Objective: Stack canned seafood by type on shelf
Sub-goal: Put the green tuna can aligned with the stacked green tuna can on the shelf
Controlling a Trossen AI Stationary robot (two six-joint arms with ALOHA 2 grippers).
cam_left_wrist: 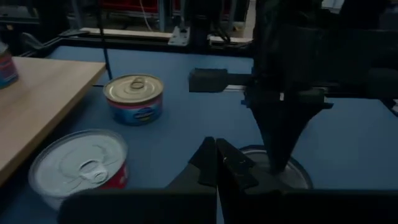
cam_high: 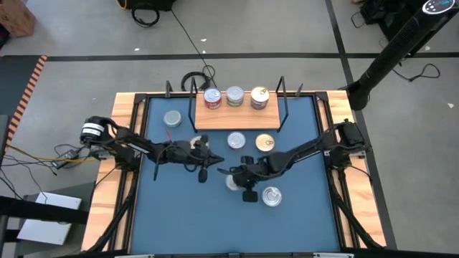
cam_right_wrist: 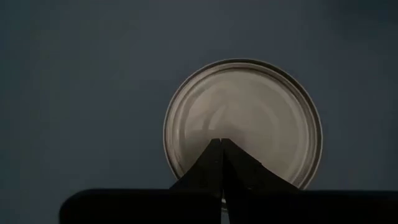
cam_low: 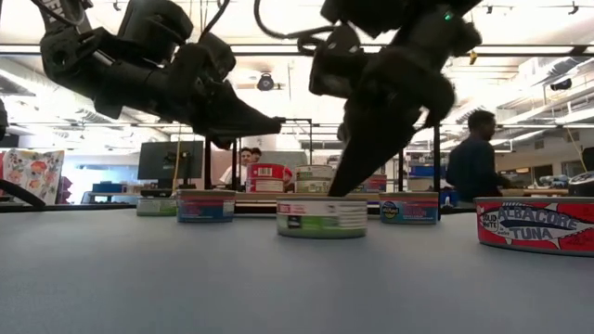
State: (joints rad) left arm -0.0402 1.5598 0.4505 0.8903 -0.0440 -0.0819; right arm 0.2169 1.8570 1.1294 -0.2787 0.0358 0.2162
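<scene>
The shelf (cam_high: 237, 115) stands at the table's far middle and carries three tins: a red-sided one (cam_high: 211, 98), a silver one (cam_high: 234, 96) and a gold-topped one (cam_high: 259, 98). Other tins lie flat on the blue mat. My right gripper (cam_high: 231, 178) is shut and points down at a plain silver-topped tin (cam_right_wrist: 242, 106) near the table's middle. My left gripper (cam_left_wrist: 217, 163) is shut and hangs clear of the mat (cam_low: 269, 122), just left of that tin, with its fingers pointing toward the right arm. My right gripper stands with its shut fingertips (cam_low: 340, 190) on the tin's flat top (cam_right_wrist: 222, 134), a little off its middle. It comes from above, slanting down. The tin (cam_low: 322, 216) sits flat on the mat.
Loose tins on the mat: a silver one (cam_high: 172, 118) at far left, a silver one with red sides (cam_high: 236, 140) and a gold one with blue sides (cam_high: 265, 142) before the shelf, and a pull-tab one (cam_high: 271, 196) near the right gripper. People show beyond the table (cam_low: 473, 167).
</scene>
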